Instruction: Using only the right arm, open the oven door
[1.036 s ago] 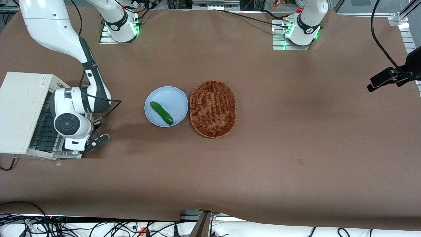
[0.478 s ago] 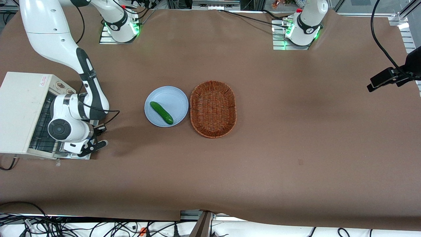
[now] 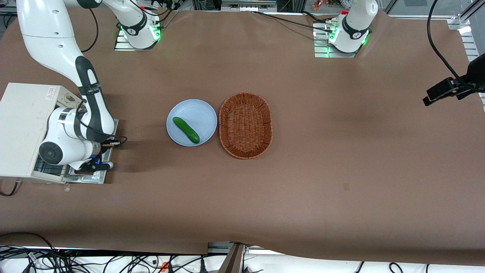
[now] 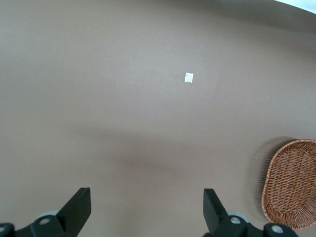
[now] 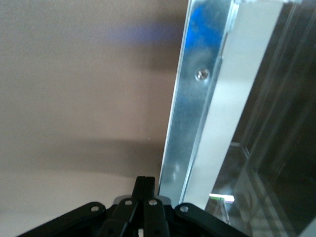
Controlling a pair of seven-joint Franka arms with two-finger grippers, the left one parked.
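The cream oven (image 3: 22, 129) stands at the working arm's end of the table. Its oven door (image 3: 91, 179) hangs open, folded down nearly flat in front of the oven. The right arm (image 3: 72, 136) bends over the door and hides most of it. My gripper (image 3: 96, 166) sits low above the door, near its outer edge. In the right wrist view the gripper (image 5: 145, 183) is shut with nothing between its fingers. It sits beside the door's shiny metal inner frame (image 5: 197, 98), with the dark glass (image 5: 281, 148) alongside.
A pale blue plate (image 3: 201, 113) with a green cucumber (image 3: 186, 130) lies mid-table, beside a wicker basket (image 3: 245, 125), which also shows in the left wrist view (image 4: 291, 182). A black gripper hangs at the parked arm's end.
The right arm's wrist has swung toward the oven, and the gripper has turned in over the door. The door has dropped lower, to nearly flat.
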